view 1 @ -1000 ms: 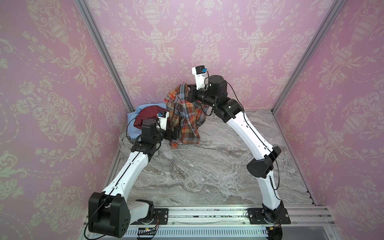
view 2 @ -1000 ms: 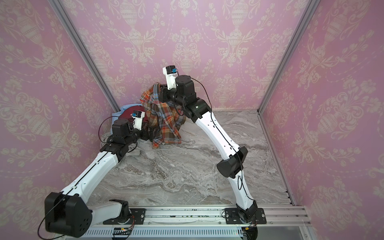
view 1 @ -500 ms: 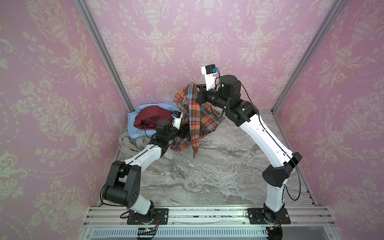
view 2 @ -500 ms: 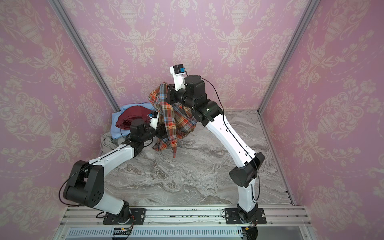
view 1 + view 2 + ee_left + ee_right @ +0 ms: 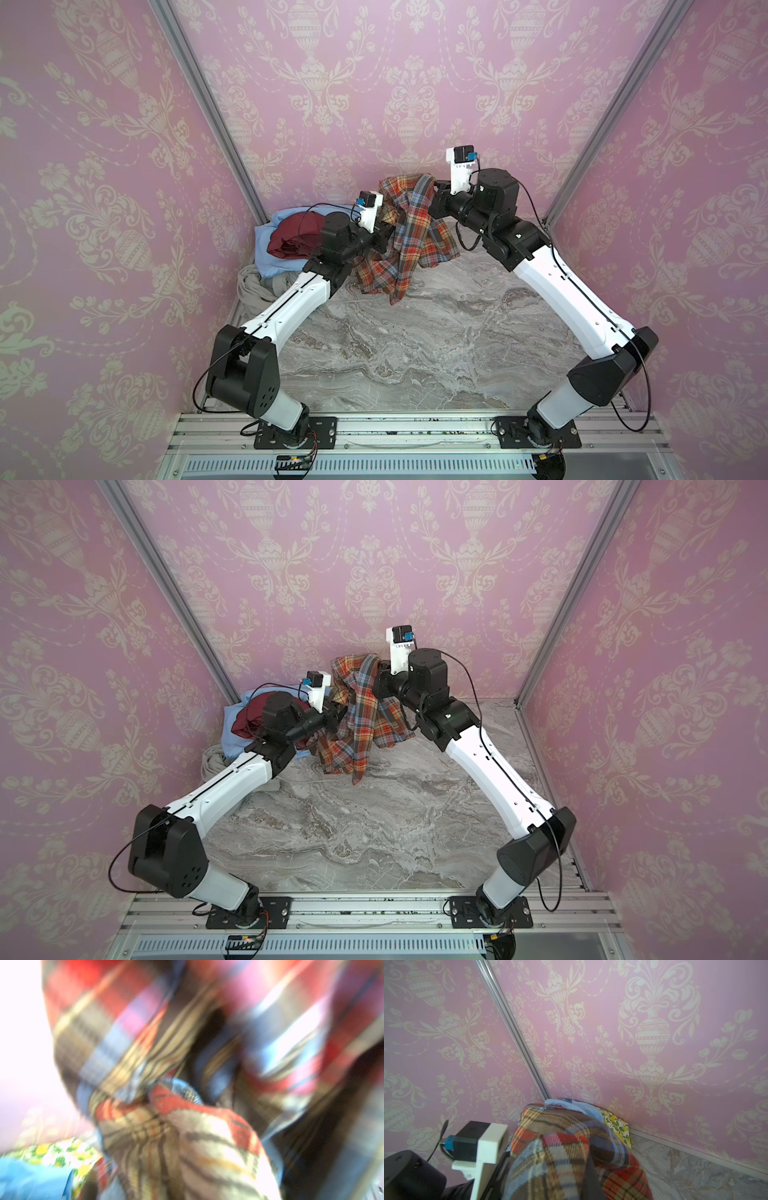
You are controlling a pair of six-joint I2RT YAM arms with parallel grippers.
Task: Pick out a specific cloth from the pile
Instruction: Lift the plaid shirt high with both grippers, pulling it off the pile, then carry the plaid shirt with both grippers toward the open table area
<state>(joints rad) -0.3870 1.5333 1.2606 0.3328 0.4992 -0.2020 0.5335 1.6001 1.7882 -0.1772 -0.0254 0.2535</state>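
Plaid shirt (image 5: 411,243) held up at the far edge of the marble surface (image 5: 415,353), top bunch pinched in the closed right gripper (image 5: 433,194), left gripper (image 5: 385,236) clamped on a lower fold, pile (image 5: 282,249) heaped in the far-left corner

- I can read no text, label, brand or number in any of my views.
- On my higher white camera mount (image 5: 459,166), just beside the top of the cloth (image 5: 409,241), there is a row of tiny dark marks. They are too small to read in either top view.
- My left wrist view is blurred, and nothing on the cloth is legible there.
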